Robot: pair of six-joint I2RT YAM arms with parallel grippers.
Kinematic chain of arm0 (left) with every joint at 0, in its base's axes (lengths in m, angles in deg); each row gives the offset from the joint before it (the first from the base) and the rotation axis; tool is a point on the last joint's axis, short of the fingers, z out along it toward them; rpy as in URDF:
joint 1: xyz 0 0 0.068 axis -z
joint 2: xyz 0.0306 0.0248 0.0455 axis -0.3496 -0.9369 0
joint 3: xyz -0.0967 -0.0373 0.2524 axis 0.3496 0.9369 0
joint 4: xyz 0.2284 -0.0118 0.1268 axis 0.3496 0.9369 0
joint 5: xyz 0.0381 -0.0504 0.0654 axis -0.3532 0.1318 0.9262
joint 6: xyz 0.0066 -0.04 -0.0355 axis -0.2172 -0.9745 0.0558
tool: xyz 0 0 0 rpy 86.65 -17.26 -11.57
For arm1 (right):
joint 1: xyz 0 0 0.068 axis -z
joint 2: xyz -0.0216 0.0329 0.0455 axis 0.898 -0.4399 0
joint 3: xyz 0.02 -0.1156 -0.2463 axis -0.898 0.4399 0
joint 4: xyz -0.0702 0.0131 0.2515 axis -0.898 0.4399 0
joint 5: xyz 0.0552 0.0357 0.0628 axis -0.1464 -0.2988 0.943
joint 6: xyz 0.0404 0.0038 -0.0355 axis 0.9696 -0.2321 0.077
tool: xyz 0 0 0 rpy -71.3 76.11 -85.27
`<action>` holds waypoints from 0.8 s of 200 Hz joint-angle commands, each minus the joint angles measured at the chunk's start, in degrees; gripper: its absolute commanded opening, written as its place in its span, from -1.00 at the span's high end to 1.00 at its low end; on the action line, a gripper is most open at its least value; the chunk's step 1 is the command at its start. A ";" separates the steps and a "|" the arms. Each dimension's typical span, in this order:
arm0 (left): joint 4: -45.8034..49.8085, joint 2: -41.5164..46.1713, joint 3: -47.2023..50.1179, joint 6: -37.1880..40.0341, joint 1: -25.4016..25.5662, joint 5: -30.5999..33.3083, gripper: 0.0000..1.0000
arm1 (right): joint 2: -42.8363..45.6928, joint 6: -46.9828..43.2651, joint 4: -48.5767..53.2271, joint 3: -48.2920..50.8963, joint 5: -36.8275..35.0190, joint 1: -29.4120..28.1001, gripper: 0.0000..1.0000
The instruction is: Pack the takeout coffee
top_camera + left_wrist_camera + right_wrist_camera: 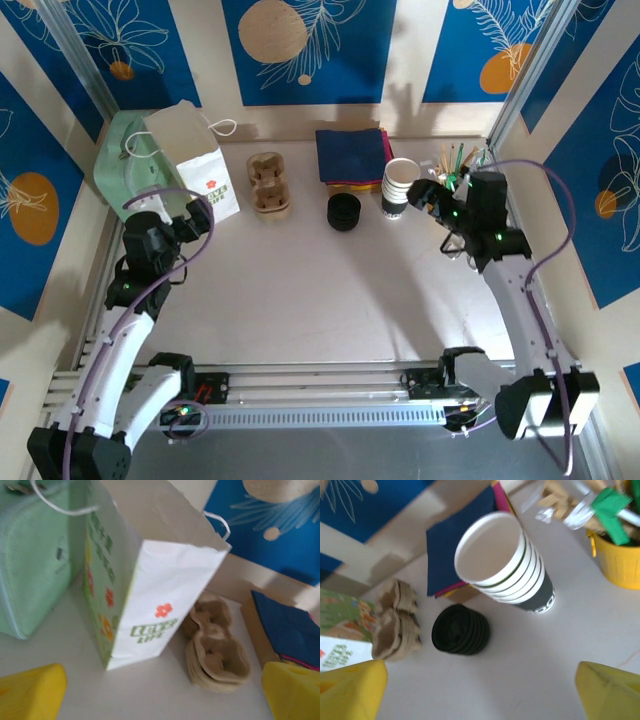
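Paper cups point(520, 575) stand stacked beside black lids point(460, 629), before the wide right claw point(480, 695); where the lidded coffee sits I cannot tell. Left claw point(160, 695), wide too, faces the bag point(165, 605). Best grip one cup gently, centred.

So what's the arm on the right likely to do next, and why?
Probably ease the right gripper forward and down toward the stack of paper cups, to lift off the top one. Its jaws stand open and empty, the stack lies straight ahead between its fingers, the cups are all nested together, and the black lids sit stacked beside them, so a cup seems the first thing needed.
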 commanded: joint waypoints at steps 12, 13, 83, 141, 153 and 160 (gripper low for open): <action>7.55 -0.29 -4.75 -1.45 -0.02 -9.85 -0.99 | -8.92 0.71 16.67 -13.48 -14.16 -6.94 -0.84; 7.52 -0.34 -4.85 -1.39 -0.02 -10.04 -0.99 | -9.21 0.73 16.82 -13.83 -14.49 -7.05 -0.83; 7.61 -1.17 -6.36 0.77 -0.03 -15.00 -0.99 | -28.13 1.49 22.96 -32.57 -19.98 -6.53 -0.53; 7.35 -2.40 -6.77 0.92 -0.02 -15.56 -0.99 | -35.80 2.24 23.74 -37.46 -17.89 -4.36 -0.33; 7.44 -2.56 -6.87 0.95 -0.02 -15.59 -0.99 | -36.87 2.24 24.02 -38.14 -18.15 -4.38 -0.32; 7.58 -2.58 -6.96 1.04 -0.02 -15.38 -0.99 | -37.36 2.27 24.02 -38.42 -18.07 -4.35 -0.29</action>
